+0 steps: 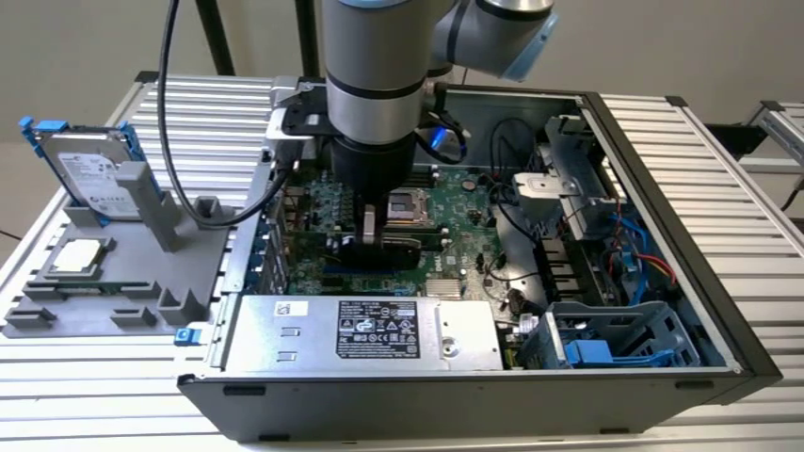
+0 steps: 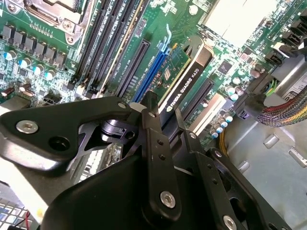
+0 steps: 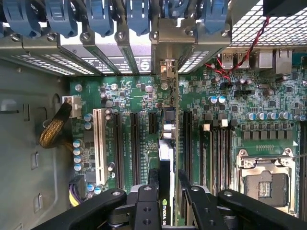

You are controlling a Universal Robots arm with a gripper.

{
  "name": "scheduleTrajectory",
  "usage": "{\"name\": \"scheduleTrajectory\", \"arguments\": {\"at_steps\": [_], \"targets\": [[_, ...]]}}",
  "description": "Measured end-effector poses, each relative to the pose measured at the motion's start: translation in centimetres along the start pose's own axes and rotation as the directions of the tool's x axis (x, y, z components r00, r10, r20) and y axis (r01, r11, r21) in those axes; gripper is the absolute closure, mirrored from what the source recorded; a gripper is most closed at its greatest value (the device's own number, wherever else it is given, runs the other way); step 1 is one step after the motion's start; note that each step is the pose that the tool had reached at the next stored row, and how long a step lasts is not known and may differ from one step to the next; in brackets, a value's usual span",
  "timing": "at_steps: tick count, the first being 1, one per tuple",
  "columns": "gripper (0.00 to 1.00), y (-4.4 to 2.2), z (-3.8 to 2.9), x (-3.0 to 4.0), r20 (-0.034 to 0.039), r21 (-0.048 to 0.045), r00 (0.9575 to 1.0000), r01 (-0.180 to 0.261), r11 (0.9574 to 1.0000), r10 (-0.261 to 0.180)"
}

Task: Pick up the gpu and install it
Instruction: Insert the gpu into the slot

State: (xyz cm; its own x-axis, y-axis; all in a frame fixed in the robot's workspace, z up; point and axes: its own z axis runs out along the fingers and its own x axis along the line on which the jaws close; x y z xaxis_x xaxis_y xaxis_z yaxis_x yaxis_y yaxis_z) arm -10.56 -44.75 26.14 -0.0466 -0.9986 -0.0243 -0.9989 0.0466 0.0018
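Showing the largest element first, an open computer case [image 1: 703,311] is lying on a slatted worktop [image 1: 741,151], with the motherboard [image 3: 124,96] exposed inside it. The arm [image 1: 377,75] is reaching down into the case, over the expansion slots. A grey parts holder [image 1: 113,282] is standing at the exterior view's left; a silver hard drive [image 1: 94,174] is held upright in it and a small square chip [image 1: 75,256] is lying flat.

The gpu [image 2: 184,79] is being held on edge above the motherboard, among the long expansion slots. The gripper [image 3: 167,187] is closed on it, the black fingers [image 2: 152,143] pressing its two broad faces near the upper edge. In the first wrist view the card's long axis is running in line with the slots, its far end pointing toward the rear slot covers [image 3: 120,43]. Whether its connector edge is already seated cannot be told.

The card is judged to be light, stiff and thin, but fragile: it is best taken by the shroud and board faces near the top edge, clear of the contacts and small components.
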Motion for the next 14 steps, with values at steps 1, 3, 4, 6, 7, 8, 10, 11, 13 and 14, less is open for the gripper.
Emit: {"name": "scheduleTrajectory", "arguments": {"at_steps": [1,3,4,6,7,8,10,11,13,14], "targets": [[1.00,0.01,0.03,-0.01,0.0000,0.0000,1.0000,0.000,1.0000,0.000],[1.00,0.02,0.04,-0.01,-0.0002,-0.0002,1.0000,0.000,1.0000,0.000],[1.00,0.02,0.04,-0.01,-0.0002,-0.0002,1.0000,0.000,1.0000,0.000],[1.00,0.02,0.06,-0.02,-0.0001,-0.0001,1.0000,0.000,1.0000,0.000],[1.00,0.02,0.06,-0.02,0.0000,-0.0001,1.0000,0.000,1.0000,0.000],[1.00,0.02,0.06,-0.02,0.0000,0.0000,1.0000,0.000,1.0000,0.000],[1.00,0.02,0.07,-0.03,0.0001,0.0000,1.0000,0.000,1.0000,0.000],[1.00,0.02,0.06,-0.03,0.0000,0.0000,1.0000,0.000,1.0000,0.000],[1.00,0.02,0.06,-0.10,0.0000,0.0000,1.0000,0.000,1.0000,0.000],[1.00,0.03,0.05,-0.14,-0.0002,-0.0001,1.0000,0.000,1.0000,0.000]]}}
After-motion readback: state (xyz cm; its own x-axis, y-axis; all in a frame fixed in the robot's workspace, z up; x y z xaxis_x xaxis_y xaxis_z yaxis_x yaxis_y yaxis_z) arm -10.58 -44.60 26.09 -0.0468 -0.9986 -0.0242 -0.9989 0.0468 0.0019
